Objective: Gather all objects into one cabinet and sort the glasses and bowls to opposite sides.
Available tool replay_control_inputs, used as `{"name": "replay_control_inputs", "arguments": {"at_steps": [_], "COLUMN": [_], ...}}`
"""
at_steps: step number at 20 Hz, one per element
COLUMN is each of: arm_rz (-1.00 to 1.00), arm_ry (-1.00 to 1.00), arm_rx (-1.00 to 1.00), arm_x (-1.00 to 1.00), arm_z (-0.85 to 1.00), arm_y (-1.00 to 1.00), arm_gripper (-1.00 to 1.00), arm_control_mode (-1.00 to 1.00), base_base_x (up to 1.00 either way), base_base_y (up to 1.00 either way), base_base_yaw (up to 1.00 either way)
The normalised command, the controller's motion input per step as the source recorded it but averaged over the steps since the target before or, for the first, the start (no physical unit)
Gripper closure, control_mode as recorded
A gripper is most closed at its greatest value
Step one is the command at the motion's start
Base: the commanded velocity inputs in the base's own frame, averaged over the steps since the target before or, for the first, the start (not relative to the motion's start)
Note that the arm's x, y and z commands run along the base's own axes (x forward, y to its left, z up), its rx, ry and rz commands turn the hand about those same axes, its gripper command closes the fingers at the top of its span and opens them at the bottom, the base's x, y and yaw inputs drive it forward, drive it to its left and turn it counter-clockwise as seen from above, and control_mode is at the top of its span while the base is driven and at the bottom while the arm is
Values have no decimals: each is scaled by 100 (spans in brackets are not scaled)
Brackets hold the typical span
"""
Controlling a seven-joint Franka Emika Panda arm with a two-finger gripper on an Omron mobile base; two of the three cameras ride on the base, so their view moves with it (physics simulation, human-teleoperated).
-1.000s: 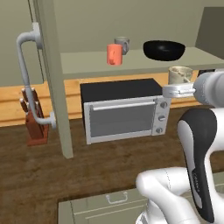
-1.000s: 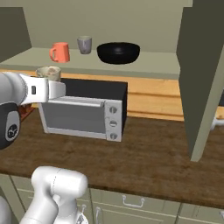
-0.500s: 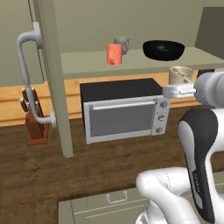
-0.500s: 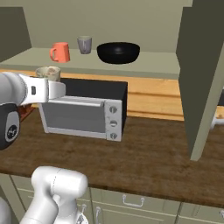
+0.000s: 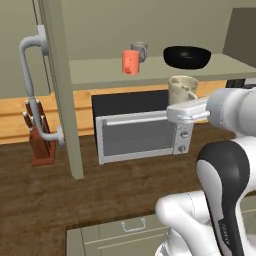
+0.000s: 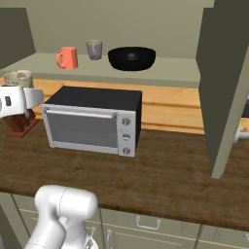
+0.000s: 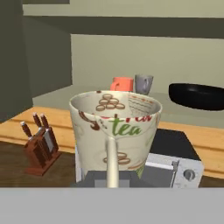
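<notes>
My gripper (image 5: 181, 100) is shut on the cream speckled cup (image 5: 182, 88), holding it upright in front of the open olive-green cabinet's shelf (image 5: 100, 74), about level with the shelf's front edge and above the oven. In the hand view the cup (image 7: 114, 127) sits close over the gripper (image 7: 112, 174). On the shelf stand the orange-red mug (image 5: 130, 62) and the grey mug (image 5: 139, 51) left of centre, with the wide black bowl (image 5: 187, 56) to their right. The right base view shows the cup (image 6: 18, 78), orange-red mug (image 6: 67, 58), grey mug (image 6: 94, 49) and bowl (image 6: 132, 58).
The cabinet's open door (image 5: 59, 85) with its pale tube handle (image 5: 29, 75) juts out at the left; another open door (image 6: 224, 82) stands at the right. A black toaster oven (image 5: 137, 132) and a knife block (image 5: 38, 140) stand on the wooden counter (image 6: 160, 175).
My gripper has carried the cream cup to the left along the shelf's front edge. The mugs, bowl and oven have stayed put.
</notes>
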Motion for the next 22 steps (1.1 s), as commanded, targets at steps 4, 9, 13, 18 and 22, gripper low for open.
{"name": "replay_control_inputs", "arguments": {"at_steps": [4, 9, 13, 18, 22], "arm_rz": [40, 14, -14, -18, -7], "arm_ry": [0, 0, 0, 0, 0], "arm_rx": [2, 1, 0, 0, 0], "arm_x": [0, 33, 72, 81, 86], "arm_z": [3, 8, 0, 5, 0], "arm_y": [69, 46, 46, 15, 4], "arm_gripper": [100, 100, 100, 100, 100], "arm_control_mode": [-100, -100, -100, -100, -100], "base_base_x": [0, 0, 0, 0, 0], "base_base_y": [0, 0, 0, 0, 0], "base_base_yaw": [0, 0, 0, 0, 0]}}
